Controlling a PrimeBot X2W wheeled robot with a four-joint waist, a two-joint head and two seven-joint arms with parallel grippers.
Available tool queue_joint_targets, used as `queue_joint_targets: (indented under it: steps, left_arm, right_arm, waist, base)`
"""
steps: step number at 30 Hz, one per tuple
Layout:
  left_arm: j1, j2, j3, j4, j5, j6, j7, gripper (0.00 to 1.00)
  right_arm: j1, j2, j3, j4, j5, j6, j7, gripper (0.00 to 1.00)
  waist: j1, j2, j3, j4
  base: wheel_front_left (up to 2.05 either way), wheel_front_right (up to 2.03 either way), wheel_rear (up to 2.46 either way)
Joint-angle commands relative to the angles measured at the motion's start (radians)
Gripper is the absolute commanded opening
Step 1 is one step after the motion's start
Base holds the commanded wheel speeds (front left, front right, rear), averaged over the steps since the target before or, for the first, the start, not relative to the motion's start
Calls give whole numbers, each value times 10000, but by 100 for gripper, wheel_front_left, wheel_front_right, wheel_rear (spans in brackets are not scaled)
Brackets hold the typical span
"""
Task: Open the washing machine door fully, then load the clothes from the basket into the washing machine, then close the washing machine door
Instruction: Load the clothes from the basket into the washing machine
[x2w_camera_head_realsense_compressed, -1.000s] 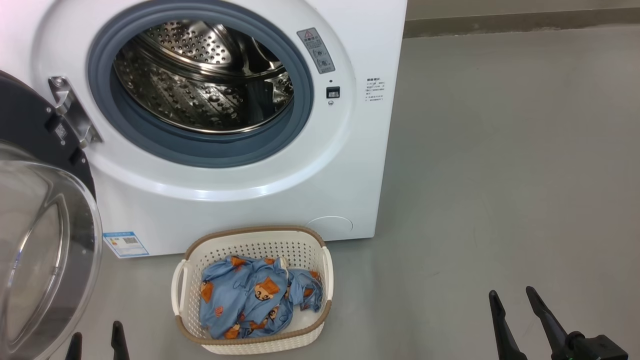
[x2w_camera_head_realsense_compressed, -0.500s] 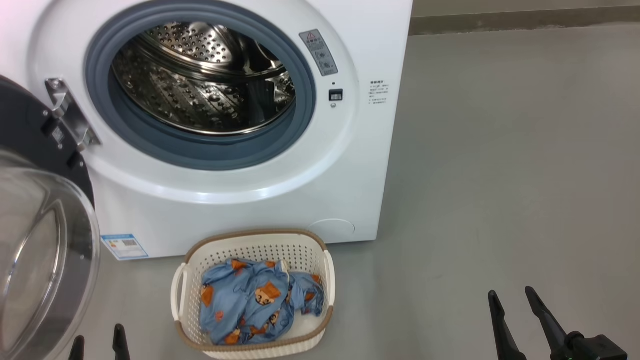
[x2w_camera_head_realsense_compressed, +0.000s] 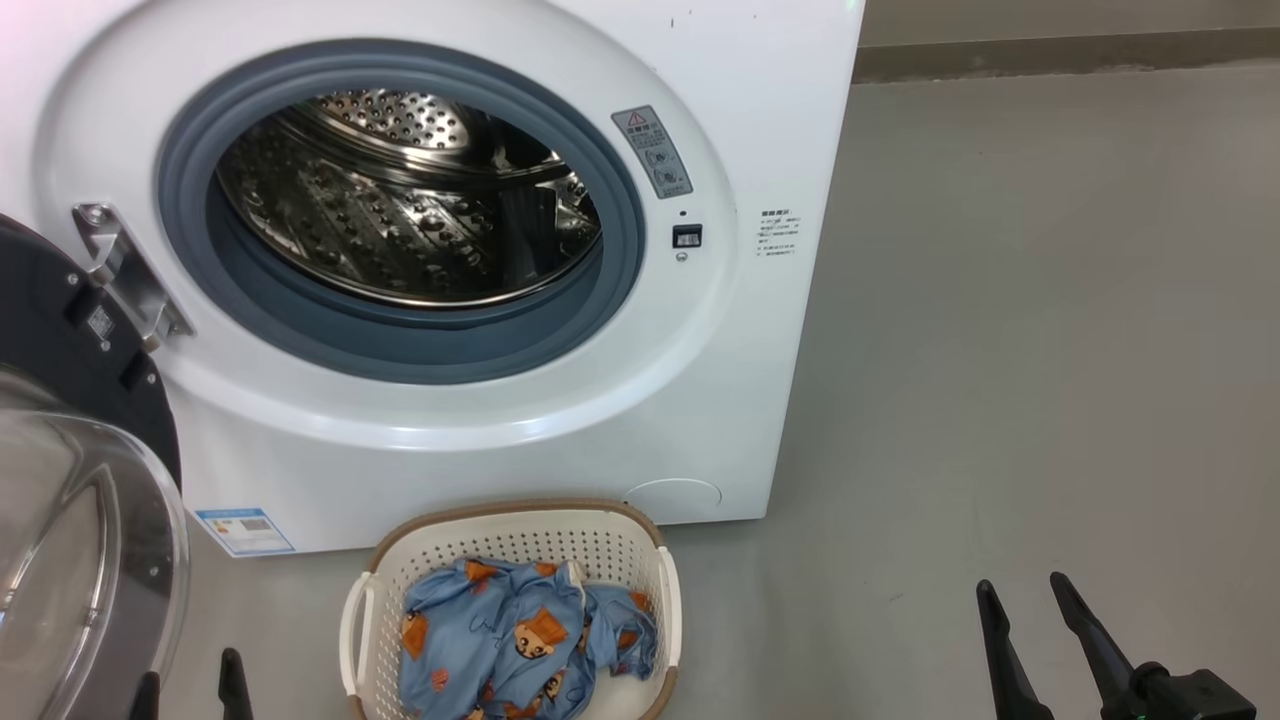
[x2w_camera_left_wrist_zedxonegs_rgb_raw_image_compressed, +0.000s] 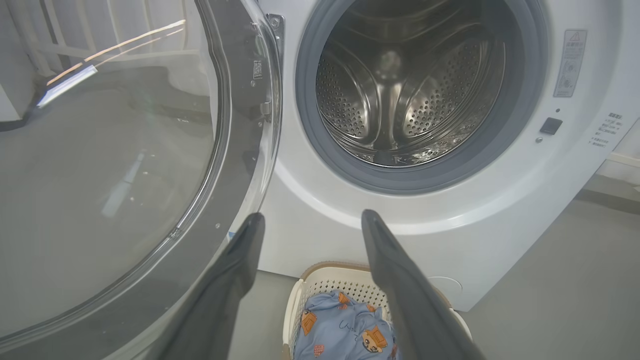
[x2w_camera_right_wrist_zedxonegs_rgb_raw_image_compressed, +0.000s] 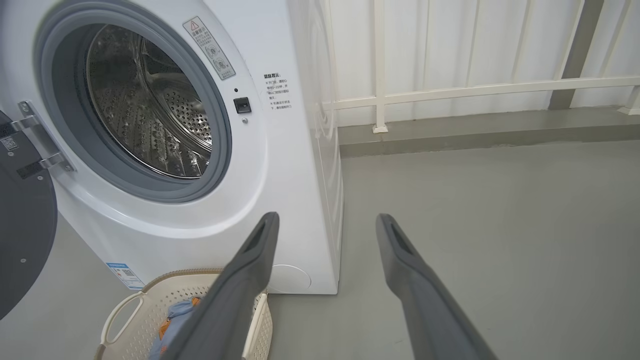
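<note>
The door (x2w_camera_head_realsense_compressed: 60, 330) stands swung wide, just left of your left pincer (x2w_camera_head_realsense_compressed: 190, 690) — opening looks done. The clothes (x2w_camera_head_realsense_compressed: 520, 640) lie in the basket (x2w_camera_head_realsense_compressed: 520, 512), ahead between it and your right pincer (x2w_camera_head_realsense_compressed: 1022, 600); both gape, empty. The drum (x2w_camera_head_realsense_compressed: 400, 210) is bare — loading and closing remain.

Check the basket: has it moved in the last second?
No. The basket keeps its place below the washing machine and its blue label; all slid down the head view together, so the camera moved.
</note>
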Motion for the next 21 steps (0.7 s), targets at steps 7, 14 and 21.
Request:
queue_joint_targets:
  steps: [7, 14, 21]
  left_arm:
    - [-376, 114, 280, -257, -28, -38, -63, 100]
    - [-343, 114, 232, -351, 205, -97, -63, 100]
    - [-465, 114, -136, -476, 497, -152, -63, 100]
  right_arm:
    - [-313, -123, 275, -185, 70, 62, -118, 100]
    - [-332, -123, 318, -167, 97, 62, -118, 100]
    - [-465, -123, 403, -241, 223, 62, -118, 100]
  waist:
    - [0, 0, -28, 72]
    - [0, 0, 27, 46]
    - [0, 0, 510, -218]
  base:
    - [0, 0, 0]
    - [0, 0, 0]
    - [0, 0, 0]
